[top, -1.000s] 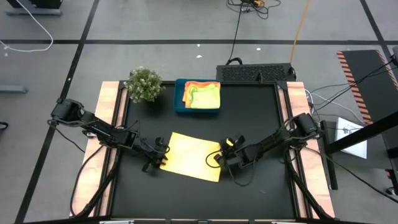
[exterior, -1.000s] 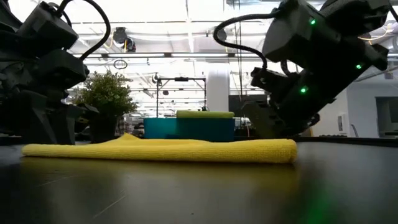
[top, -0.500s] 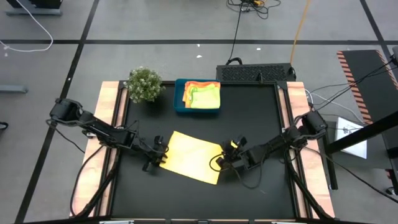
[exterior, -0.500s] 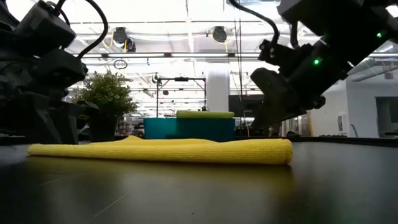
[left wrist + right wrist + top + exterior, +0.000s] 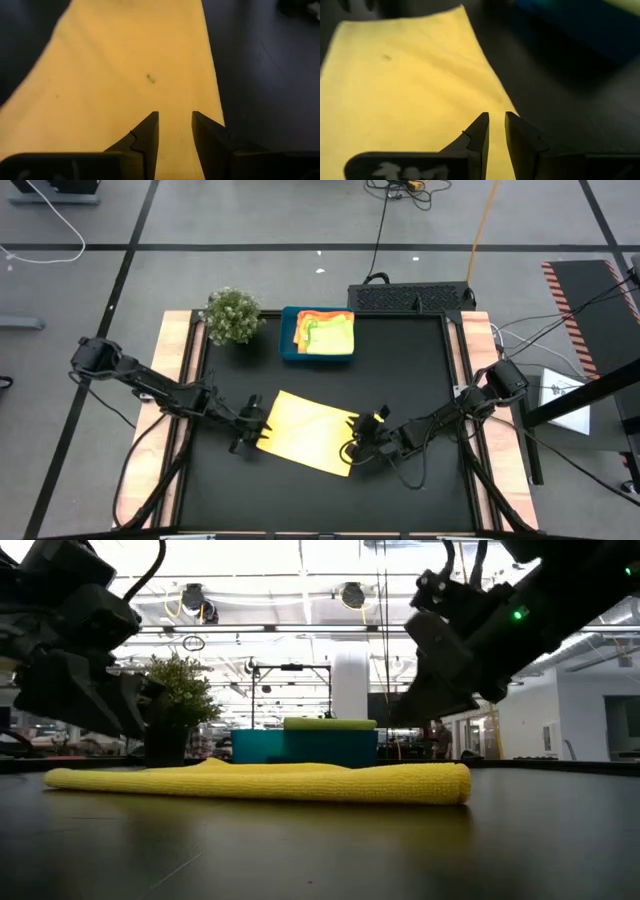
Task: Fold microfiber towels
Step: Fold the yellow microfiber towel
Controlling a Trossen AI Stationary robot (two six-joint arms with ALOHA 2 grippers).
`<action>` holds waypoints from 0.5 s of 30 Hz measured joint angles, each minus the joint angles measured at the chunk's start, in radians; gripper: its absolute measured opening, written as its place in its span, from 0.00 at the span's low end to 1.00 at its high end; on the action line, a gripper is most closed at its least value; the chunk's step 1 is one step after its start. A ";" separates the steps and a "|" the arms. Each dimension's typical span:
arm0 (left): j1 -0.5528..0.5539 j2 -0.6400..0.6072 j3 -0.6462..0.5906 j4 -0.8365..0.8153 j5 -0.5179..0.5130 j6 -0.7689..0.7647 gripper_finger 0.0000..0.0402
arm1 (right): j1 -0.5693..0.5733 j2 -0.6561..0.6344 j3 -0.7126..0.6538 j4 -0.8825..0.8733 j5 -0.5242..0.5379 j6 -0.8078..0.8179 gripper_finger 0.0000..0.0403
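Observation:
A yellow microfiber towel lies flat on the black table as a folded rectangle, seen from the side in the low view. My left gripper hovers over the towel's left end, open, with only cloth below its fingers. Over the towel's right far corner my right gripper hangs open by a narrow gap. In the low view both stand clear above the towel. More folded towels, orange, yellow and lime green, lie in the blue tray.
The blue tray sits at the table's far edge, with a small green plant to its left. A black box stands beyond the far right corner. Bare black tabletop lies right of the towel and along the near edge.
Both grippers have risen off the towel and now hang clear above it. My right gripper has also drifted a little toward the table's near edge. The towel's right end shifted slightly, then lay still and flat.

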 joint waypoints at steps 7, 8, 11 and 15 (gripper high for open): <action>0.000 -0.088 0.001 0.006 0.004 0.016 0.30 | 0.000 0.000 0.000 0.135 -0.001 -0.140 0.13; 0.000 -0.096 0.001 0.007 0.025 0.018 0.30 | 0.000 0.000 0.000 0.144 -0.001 -0.150 0.13; -0.001 -0.111 0.001 0.028 0.090 0.046 0.30 | 0.000 0.000 0.000 0.170 -0.001 -0.174 0.13; 0.008 -0.121 0.022 0.051 0.084 0.058 0.30 | -0.001 0.000 0.000 0.176 -0.001 -0.183 0.13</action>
